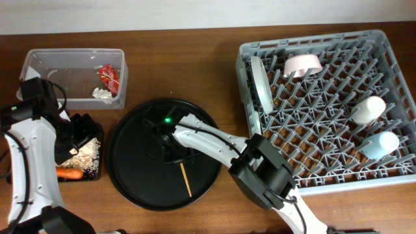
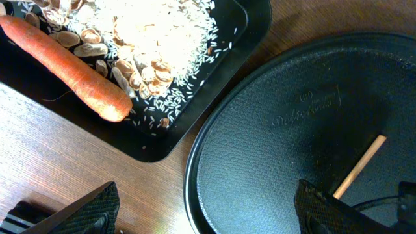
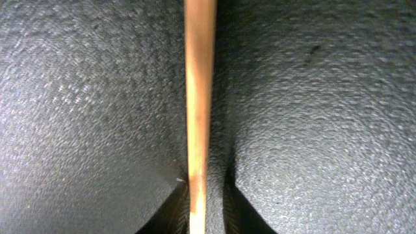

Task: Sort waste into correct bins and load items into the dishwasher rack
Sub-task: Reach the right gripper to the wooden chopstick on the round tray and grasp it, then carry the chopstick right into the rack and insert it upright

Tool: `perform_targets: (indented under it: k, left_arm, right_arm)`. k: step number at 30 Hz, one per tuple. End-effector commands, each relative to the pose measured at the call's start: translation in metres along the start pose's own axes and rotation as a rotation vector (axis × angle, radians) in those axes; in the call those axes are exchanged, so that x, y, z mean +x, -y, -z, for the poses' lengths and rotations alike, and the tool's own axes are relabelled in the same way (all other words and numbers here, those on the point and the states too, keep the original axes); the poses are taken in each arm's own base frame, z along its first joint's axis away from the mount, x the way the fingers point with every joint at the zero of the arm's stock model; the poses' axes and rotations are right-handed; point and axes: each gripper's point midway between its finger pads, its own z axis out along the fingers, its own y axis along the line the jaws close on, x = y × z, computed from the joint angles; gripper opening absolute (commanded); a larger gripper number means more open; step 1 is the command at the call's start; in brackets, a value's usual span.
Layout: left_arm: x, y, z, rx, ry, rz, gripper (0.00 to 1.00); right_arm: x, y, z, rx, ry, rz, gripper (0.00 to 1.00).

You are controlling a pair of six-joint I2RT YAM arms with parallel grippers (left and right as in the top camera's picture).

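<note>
On the round tray [image 1: 130, 175], the wooden stick [image 3: 198, 97] is straddled at one end by the right fingers [image 3: 166, 218] — whether it is pinched cannot be told; the left fingers [image 2: 91, 211] are spread. Lying flat, it could be skidded away.

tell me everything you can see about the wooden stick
The wooden stick is thin, straight and pale tan, bare wood by its look. It lies flat on the textured surface of the round black tray. The right gripper straddles one end closely; whether it clamps is unclear.
</note>
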Motion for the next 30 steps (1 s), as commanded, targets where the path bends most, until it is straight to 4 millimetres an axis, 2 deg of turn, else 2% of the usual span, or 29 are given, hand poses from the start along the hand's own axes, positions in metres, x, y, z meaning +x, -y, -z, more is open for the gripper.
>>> perform_targets:
  k: [1,5,8,12,17,21,24,28,30]
  left_arm:
    - [-0.003,-0.001,0.005,-0.001,0.02,-0.009,0.86]
    - [-0.003,-0.001,0.005,-0.001,0.02,-0.009,0.85]
    - [-0.003,-0.001,0.005,-0.001,0.02,-0.009,0.86]
    - [-0.003,-0.001,0.005,-0.001,0.02,-0.009,0.86]
    - [-0.003,-0.001,0.005,-0.001,0.02,-0.009,0.86]
    - [-0.003,-0.001,0.005,-0.001,0.02,-0.009,0.86]
    - [-0.003,-0.001,0.005,-0.001,0.021,-0.009,0.86]
    - [-0.003,-0.001,0.005,-0.001,0.021,-0.009,0.86]
    - [-0.003,-0.001,0.005,-0.001,0.021,-0.009,0.86]
  right_arm:
    - [0.002,0.002,-0.017,0.04,-0.013,-0.006,0.04]
    - [0.002,0.004,-0.016,0.042,-0.019,-0.009,0.04]
    - [0.004,0.006,-0.007,0.04,-0.019,-0.014,0.04]
    - [-0.007,0.019,0.024,0.042,0.025,-0.04,0.04]
    - [-0.015,0.044,0.078,0.038,0.071,-0.028,0.04]
    - [-0.01,0.082,0.128,0.028,0.094,-0.056,0.04]
    - [0.004,0.111,0.161,0.042,0.101,-0.038,0.04]
    - [0.022,0.165,0.182,0.158,0.07,-0.125,0.04]
    - [0.032,0.182,0.185,0.181,0.022,-0.132,0.04]
